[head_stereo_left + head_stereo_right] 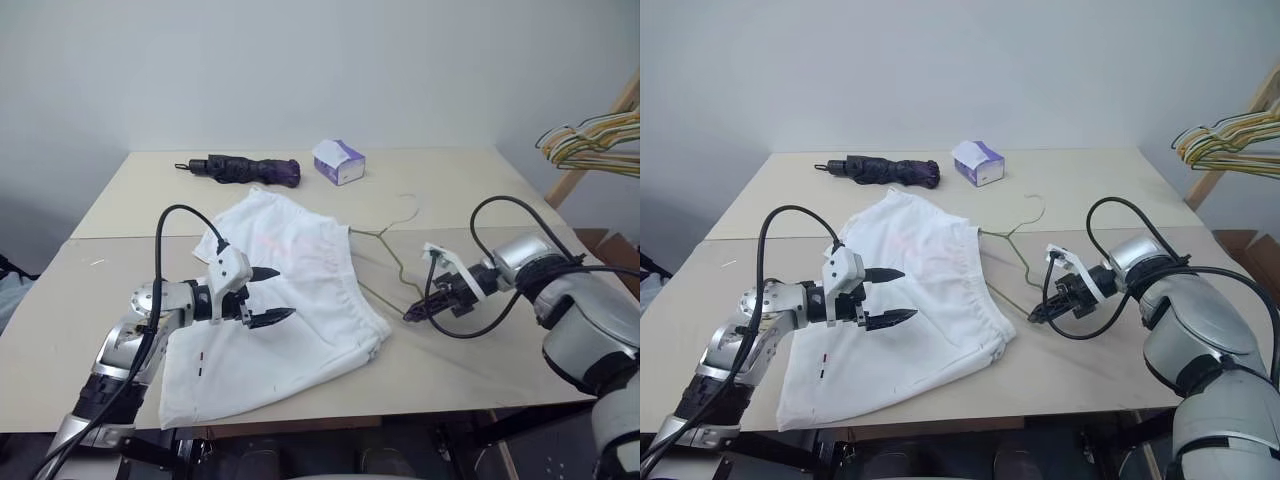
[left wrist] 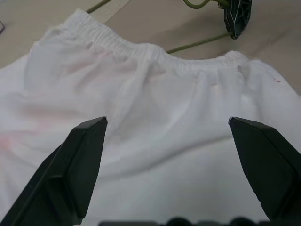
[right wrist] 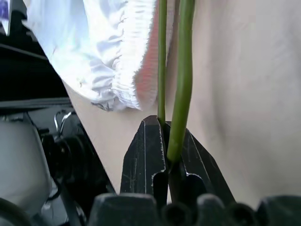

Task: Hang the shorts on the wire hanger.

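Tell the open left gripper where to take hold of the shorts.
Grip the gathered waistband from above, at the edge facing the wire hanger. That hem is thick and bunched, and the left gripper hovers open over the shorts, which lie flat.

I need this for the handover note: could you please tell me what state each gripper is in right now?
Left gripper: open, empty, hovering over the shorts.
Right gripper: shut on the wire hanger.

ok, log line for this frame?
right gripper: shut on wire hanger | left gripper: open over shorts | shorts: flat on table, unhung
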Controlling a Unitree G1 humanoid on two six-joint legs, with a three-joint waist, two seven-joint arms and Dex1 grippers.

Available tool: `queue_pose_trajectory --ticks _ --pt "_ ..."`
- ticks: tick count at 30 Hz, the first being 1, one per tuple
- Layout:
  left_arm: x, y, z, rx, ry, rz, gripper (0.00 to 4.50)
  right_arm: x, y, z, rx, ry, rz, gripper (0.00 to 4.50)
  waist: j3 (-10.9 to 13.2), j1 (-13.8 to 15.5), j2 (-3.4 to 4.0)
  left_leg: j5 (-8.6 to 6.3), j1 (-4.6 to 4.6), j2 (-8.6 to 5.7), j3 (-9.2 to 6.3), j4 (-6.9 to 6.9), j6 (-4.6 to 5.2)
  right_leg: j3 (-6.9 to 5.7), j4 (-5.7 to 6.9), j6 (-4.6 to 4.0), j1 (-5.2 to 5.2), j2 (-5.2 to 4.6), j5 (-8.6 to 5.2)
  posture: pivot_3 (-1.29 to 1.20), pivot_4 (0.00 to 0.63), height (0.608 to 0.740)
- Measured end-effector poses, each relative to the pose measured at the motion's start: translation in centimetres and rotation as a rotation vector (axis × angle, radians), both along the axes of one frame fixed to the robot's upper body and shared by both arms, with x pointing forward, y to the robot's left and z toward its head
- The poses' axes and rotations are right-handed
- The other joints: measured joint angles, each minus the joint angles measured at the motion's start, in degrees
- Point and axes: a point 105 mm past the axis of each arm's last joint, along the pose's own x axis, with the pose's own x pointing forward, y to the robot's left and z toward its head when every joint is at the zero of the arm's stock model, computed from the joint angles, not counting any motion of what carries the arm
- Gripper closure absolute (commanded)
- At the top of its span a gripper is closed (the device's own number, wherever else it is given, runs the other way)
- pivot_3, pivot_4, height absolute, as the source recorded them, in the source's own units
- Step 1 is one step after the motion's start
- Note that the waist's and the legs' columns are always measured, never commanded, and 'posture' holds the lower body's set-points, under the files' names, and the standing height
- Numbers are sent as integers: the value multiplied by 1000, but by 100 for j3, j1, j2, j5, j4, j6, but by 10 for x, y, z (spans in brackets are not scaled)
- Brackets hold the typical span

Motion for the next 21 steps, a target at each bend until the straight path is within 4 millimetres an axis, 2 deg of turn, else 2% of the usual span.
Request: queue_pose_trajectory --ticks 5,8,12,13,17,21 --pt "-1 1 -2 1 7 4 24 15 1 13 66 -198 39 4500 0 -14 0 0 2 1 8 0 0 0 0 1 1 1 0 -10 0 740" --pt "0 7 2 12 -4 9 24 25 0 4 -19 -420 115 4500 0 -30 0 0 1 2 13 0 -1 2 0 1 -1 1 -1 -32 0 740" --pt "8 15 26 11 -69 -1 24 28 0 -24 -204 -616 185 4500 0 -45 1 0 -5 2 19 0 -1 6 1 1 -6 -1 -1 -58 0 740" --pt "10 17 34 4 -95 -3 24 30 2 -25 -227 -665 190 4500 0 -55 1 0 -4 2 21 0 -1 8 2 1 -8 -1 -1 -64 0 740" --pt "19 22 61 -13 -173 -23 24 41 13 -11 -281 -839 169 4500 0 -146 0 0 -2 2 21 0 -1 9 2 1 -4 0 -1 -81 0 740" --pt "34 29 91 -32 -251 -26 24 45 24 7 -293 -920 129 4500 0 -209 0 0 -3 1 19 1 0 7 -1 2 -3 1 -1 -105 0 740"
